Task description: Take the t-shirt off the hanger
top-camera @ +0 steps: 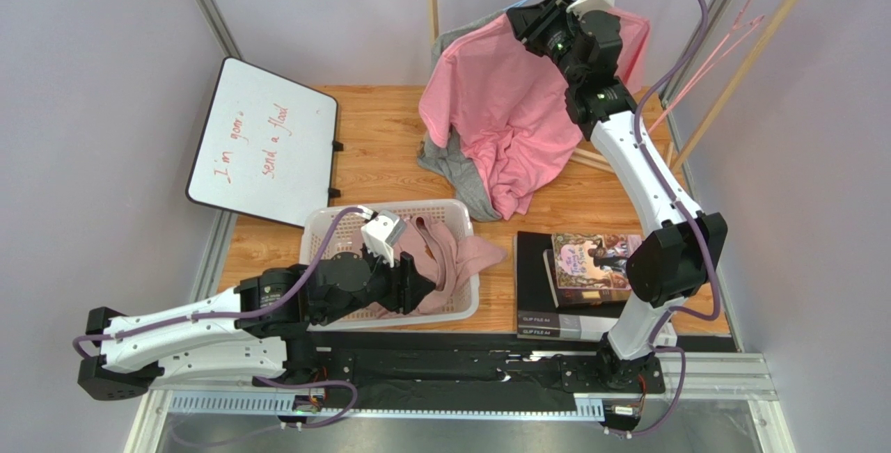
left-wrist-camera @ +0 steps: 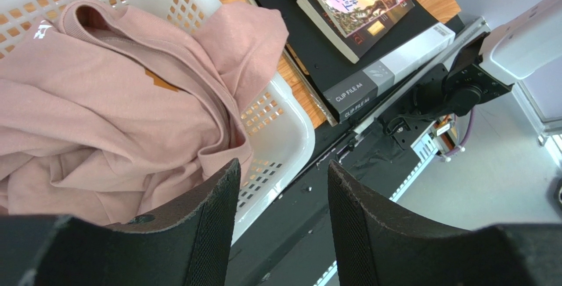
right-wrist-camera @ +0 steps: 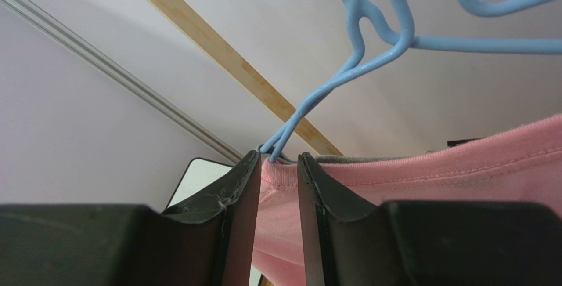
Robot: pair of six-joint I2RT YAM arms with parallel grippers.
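T-shirt (top-camera: 502, 109) on hanger, right gripper (right-wrist-camera: 278, 158) closing at its collar over wooden table (top-camera: 377, 129); left gripper (left-wrist-camera: 282, 167) parted, empty

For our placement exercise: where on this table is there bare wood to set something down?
The table is bare between the whiteboard and the pink t-shirt, and in a strip between its hem and the books. The near edge is crowded: laundry basket and books side by side.
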